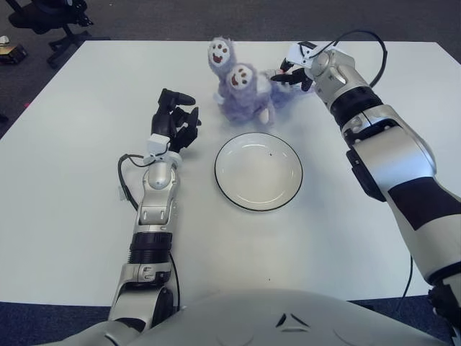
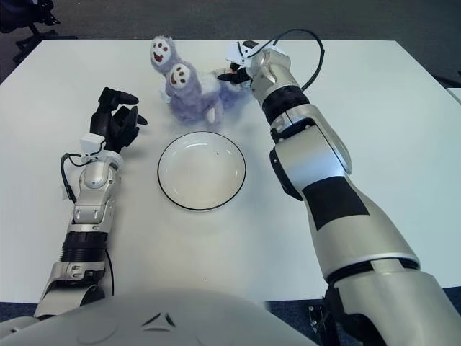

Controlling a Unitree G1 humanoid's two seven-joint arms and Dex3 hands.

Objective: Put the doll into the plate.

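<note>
The doll (image 1: 241, 92) is a fuzzy purple plush with two white foot soles. It sits beyond the far rim of the white, black-rimmed plate (image 1: 258, 173), outside it, foot soles tilted up and to the left. My right hand (image 1: 292, 74) is at the doll's right end, fingers opening at its purple fuzz. Nothing lies in the plate. My left hand (image 1: 175, 119) shows to the left of the plate, black fingers relaxed and holding nothing.
The white table (image 1: 360, 216) stretches wide on all sides. A black cable (image 1: 360, 36) loops over my right wrist. An office chair (image 1: 43, 18) stands on the floor past the far left corner.
</note>
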